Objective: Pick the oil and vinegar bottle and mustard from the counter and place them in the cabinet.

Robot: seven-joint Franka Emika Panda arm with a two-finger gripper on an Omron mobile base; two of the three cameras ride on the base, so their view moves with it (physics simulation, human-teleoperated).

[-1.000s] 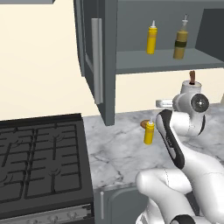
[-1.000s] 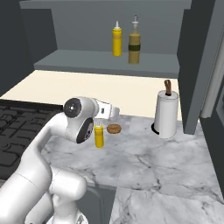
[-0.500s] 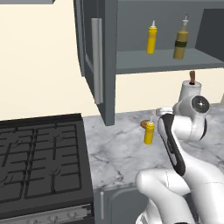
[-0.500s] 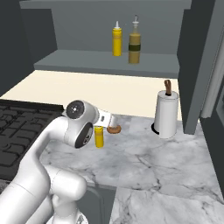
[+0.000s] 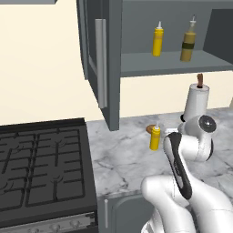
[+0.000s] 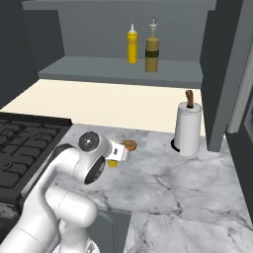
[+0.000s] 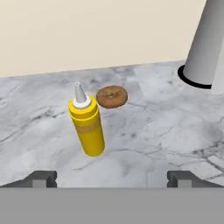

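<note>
While the fingers [image 7: 112, 178] stand wide apart and hold nothing, a yellow squeeze bottle [image 7: 87, 125] stands upright on the marble bench [image 7: 166, 127] just beyond them, nearer the left finger. A brown round thing [image 7: 112, 96] lies flat just behind that bottle, to its right, and a white paper-towel roll [image 6: 188, 130] stands farther right. Up in the open cabinet [image 5: 168, 63], the mustard [image 5: 158, 40] and the oil and vinegar bottle [image 5: 188, 40] stand side by side on the shelf, mustard on the left.
</note>
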